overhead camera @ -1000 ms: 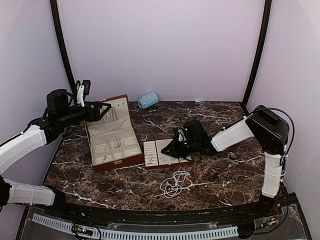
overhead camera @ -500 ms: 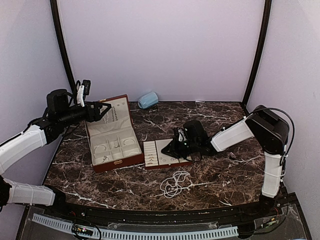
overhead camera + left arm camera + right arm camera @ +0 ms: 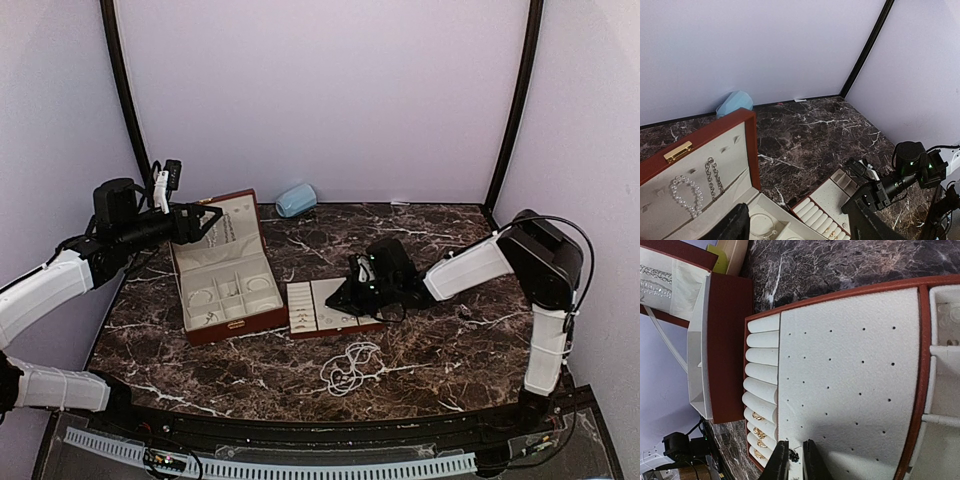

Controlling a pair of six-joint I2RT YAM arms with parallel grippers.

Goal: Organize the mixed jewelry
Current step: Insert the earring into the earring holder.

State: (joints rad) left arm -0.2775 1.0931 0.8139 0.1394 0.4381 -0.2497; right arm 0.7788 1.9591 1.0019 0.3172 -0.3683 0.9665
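The looped bead strand point(image 3: 350, 366) lies stretched near-left to far-right.

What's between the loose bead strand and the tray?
Only bare table. The bead strand lies apart from the near edge of the tray, with no jewelry or arm between. The top view shows it.

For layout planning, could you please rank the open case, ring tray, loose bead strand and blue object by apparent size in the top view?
1. open case
2. ring tray, partly hidden
3. loose bead strand
4. blue object
The last two are unsure, because the blue object sits farther back.
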